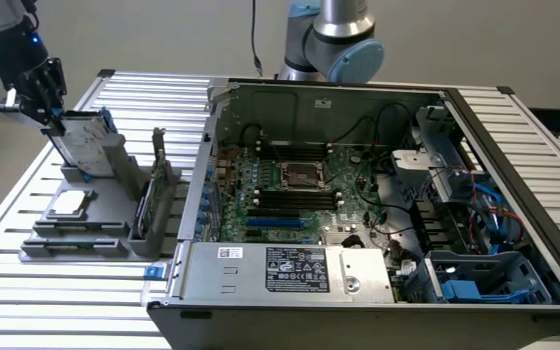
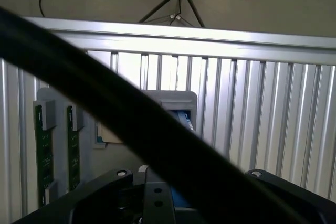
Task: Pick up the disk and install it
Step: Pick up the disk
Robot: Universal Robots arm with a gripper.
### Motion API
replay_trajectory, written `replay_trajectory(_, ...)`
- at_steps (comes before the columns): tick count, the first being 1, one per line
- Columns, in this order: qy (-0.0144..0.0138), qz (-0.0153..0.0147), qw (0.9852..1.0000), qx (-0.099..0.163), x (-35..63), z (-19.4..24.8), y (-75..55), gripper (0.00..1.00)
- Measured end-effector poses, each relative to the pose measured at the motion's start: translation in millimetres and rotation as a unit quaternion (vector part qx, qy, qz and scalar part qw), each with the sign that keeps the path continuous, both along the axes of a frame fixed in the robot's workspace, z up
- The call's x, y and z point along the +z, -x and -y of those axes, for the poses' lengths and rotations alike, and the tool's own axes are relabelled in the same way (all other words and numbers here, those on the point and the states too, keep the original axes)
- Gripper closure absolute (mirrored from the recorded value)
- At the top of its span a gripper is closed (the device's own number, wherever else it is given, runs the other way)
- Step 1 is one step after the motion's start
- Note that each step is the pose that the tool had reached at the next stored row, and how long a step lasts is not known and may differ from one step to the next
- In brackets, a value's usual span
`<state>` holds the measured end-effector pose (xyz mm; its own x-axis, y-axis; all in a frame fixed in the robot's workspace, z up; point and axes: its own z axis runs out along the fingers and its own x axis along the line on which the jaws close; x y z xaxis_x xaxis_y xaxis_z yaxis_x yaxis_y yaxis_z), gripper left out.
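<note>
The gripper [image 1: 53,119] is pinching the upper edge of the disk [image 1: 92,146], which is standing upright in the grey holder [image 1: 76,244], so a tilted pull is risking a jam there

Air above the grey holder [image 1: 76,244] is unobstructed. The gripper [image 1: 52,120] stands there, jaws closed on the top edge of the disk [image 1: 93,142], which leans in its slot. An upright card [image 1: 158,168] stands just beside the disk, toward the exterior view's right. The computer case [image 1: 224,146] is open on top. Inside, cables [image 1: 494,211] crowd the drive cage [image 1: 475,277], and the power supply [image 1: 290,270] fills the near edge. Bare surface [image 1: 27,292] lies before the holder.
</note>
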<state>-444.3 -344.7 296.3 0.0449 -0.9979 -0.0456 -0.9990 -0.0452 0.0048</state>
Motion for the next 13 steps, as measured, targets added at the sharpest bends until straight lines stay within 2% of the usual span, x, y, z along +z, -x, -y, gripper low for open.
replay_trajectory(6, 0.0001, 0.0000, 1.0000, 0.000, 12.0, 0.0, -0.1, 0.67)
replay_trajectory(13, 0.0001, -0.0001, 1.0000, 0.000, 40.4, 0.0, 0.0, 0.67)
